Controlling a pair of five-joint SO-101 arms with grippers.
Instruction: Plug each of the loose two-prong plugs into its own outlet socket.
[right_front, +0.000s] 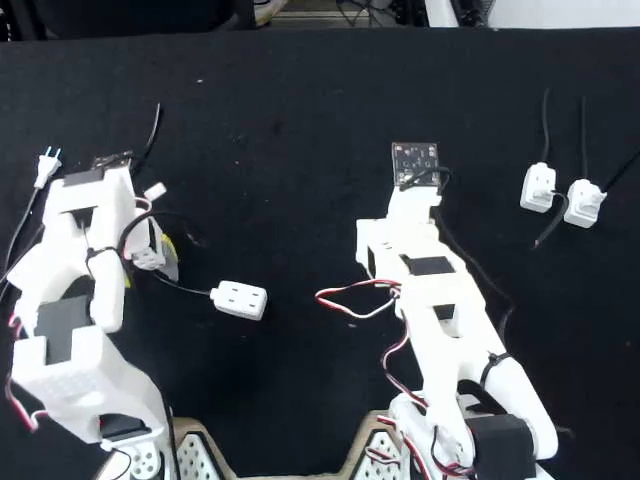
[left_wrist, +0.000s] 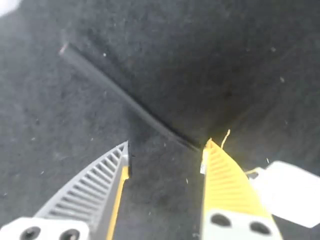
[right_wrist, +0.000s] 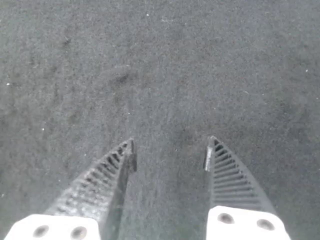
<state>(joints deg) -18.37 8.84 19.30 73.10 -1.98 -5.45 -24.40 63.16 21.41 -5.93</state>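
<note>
Desk (right_front: 300, 130): was black and lint-specked all over.
Beyond far edge: dark cables (right_front: 372, 10) lay; pale surface (right_front: 560, 12) past the right corner.

Blurred white block (left_wrist: 289, 198), cut off at the view's edge; end of black cord (left_wrist: 125, 100) behind the yellow finger (left_wrist: 227, 186).

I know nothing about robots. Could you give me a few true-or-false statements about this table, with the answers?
1. The right arm's tool is open and empty. True.
2. The left arm's tool is shut on a plug. False: it is open, above a black cord lying on the cloth.
3. A white socket block lies between the two arms. True.
4. The two white corded blocks at the far right are stacked. False: they lie side by side.
5. The cloth is white. False: it is black.
</note>
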